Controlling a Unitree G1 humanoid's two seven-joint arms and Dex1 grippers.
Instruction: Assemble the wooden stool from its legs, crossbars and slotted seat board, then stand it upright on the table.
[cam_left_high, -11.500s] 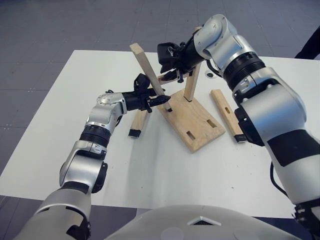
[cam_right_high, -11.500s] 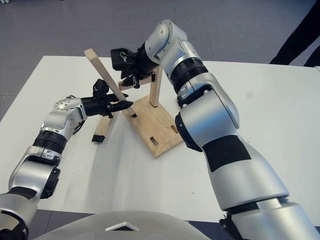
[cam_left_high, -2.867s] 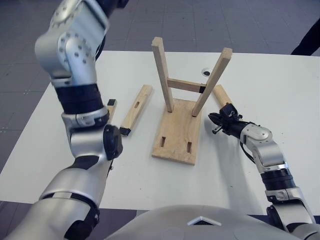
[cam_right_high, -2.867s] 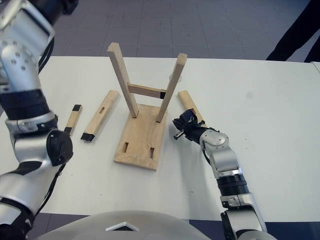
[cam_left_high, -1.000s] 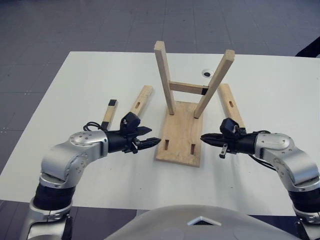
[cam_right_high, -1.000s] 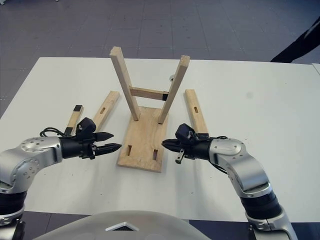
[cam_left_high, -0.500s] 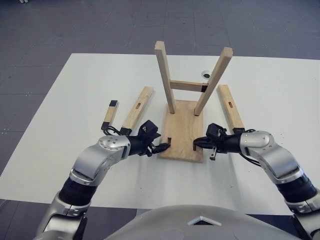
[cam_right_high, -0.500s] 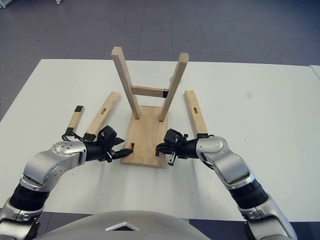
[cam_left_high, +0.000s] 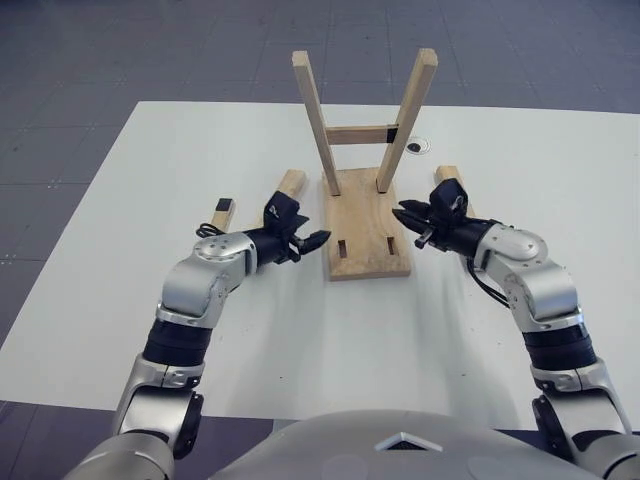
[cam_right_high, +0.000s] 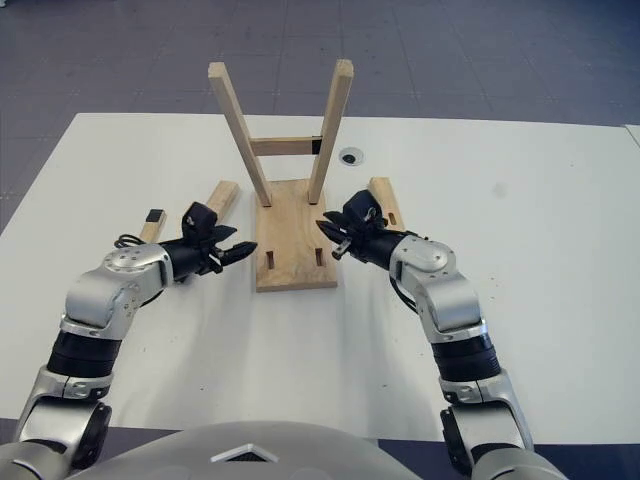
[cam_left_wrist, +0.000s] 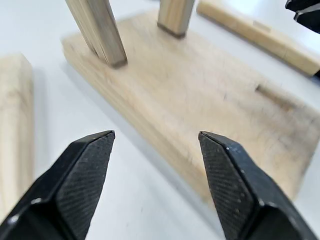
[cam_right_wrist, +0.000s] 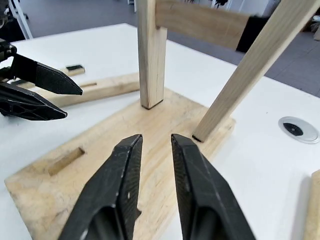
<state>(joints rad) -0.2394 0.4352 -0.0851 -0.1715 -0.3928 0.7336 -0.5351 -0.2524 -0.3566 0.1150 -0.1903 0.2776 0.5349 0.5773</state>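
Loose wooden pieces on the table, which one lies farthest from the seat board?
The thin black-tipped crossbar, outermost on the robot's left. The wider left leg and right leg lie beside the seat board.

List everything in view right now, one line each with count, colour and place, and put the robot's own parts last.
table: one, white, under everything
seat board: one, pale wood, flat at the table's middle, two empty slots at its near end
standing legs: two, pale wood, set in the board's far end
crossbar: one, pale wood with a black end, joining the standing legs
loose legs: two, pale wood, lying flat, one on each side of the board
short bar: one, pale wood with a black tip, lying left of the left loose leg
cable port: one, grey, in the tabletop behind the board
left gripper: one, black, open, beside the board's left edge
right gripper: one, black, slightly open, at the board's right edge
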